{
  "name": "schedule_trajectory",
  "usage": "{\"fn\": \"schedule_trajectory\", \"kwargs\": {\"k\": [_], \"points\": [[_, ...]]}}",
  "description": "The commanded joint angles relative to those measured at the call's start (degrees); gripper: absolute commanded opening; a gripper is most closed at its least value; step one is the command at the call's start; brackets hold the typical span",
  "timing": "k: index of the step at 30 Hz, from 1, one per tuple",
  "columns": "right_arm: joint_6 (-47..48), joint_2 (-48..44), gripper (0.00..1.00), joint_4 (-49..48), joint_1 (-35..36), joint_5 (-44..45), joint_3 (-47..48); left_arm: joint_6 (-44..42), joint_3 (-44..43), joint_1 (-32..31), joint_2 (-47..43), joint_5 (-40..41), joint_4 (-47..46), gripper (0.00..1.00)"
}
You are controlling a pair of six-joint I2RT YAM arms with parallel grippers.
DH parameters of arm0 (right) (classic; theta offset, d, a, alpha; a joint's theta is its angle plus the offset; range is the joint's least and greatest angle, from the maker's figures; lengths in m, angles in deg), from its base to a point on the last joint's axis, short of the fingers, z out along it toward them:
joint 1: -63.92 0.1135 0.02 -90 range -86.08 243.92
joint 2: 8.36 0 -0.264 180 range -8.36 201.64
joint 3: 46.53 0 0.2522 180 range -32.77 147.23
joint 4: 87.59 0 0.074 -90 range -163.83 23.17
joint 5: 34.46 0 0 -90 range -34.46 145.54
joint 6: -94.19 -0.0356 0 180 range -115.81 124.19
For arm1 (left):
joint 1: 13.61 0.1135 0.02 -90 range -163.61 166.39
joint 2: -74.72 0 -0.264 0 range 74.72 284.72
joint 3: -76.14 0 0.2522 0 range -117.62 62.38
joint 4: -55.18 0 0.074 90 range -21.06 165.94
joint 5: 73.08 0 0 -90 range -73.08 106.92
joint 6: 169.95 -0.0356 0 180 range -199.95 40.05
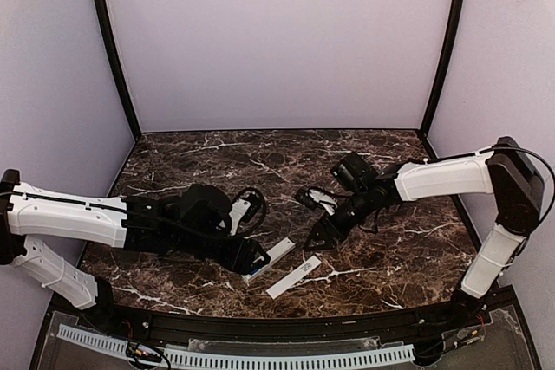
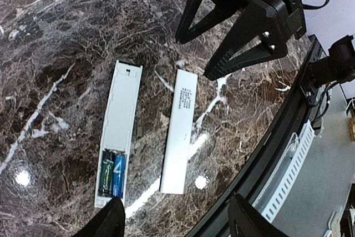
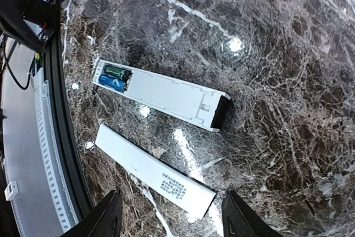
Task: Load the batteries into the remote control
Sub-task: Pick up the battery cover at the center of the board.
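Observation:
The remote control (image 2: 118, 126) lies back side up on the marble table, its compartment open at one end. Two batteries sit side by side in it, a blue one (image 2: 118, 173) and a green one (image 2: 106, 171). The right wrist view shows the same remote control (image 3: 166, 95) and batteries (image 3: 115, 79). A separate white cover (image 2: 180, 131) with a printed patch lies parallel beside it. My left gripper (image 2: 175, 223) hovers open over the battery end, holding nothing. My right gripper (image 3: 172, 217) is open above the cover (image 3: 155, 171), also empty. From above, both grippers (image 1: 256, 256) (image 1: 323, 231) flank the remote (image 1: 279, 253).
The black front rail (image 2: 277, 137) of the table runs close to the cover, with a white perforated strip (image 2: 291, 173) beyond it. Pale enclosure walls (image 1: 277, 41) with black corner posts surround the table. Cables loop near the left wrist (image 1: 251, 205).

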Motion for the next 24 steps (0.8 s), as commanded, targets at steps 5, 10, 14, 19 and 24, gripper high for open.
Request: {"fn": "schedule_trajectory", "kwargs": {"k": [5, 10, 14, 19, 24], "points": [[7.96, 4.89, 0.64, 11.10, 2.03, 3.30, 3.97, 1.65, 11.74, -0.05, -6.93, -3.54, -8.49, 0.65], [13.06, 7.57, 0.65, 11.81, 4.93, 6.37, 5.66, 2.41, 14.40, -0.05, -9.14, -2.52, -9.73, 0.65], [15.42, 11.42, 0.66, 12.12, 6.69, 11.52, 7.63, 2.14, 14.67, -0.05, -9.04, -1.93, -9.97, 0.64], [17.03, 13.43, 0.64, 15.31, 9.22, 12.98, 9.03, 1.58, 14.44, -0.05, -9.35, -1.38, -9.28, 0.64], [15.80, 11.92, 0.60, 19.32, 16.31, 16.55, 8.21, 0.98, 14.64, -0.05, -11.60, 0.89, -8.15, 0.64]]}}
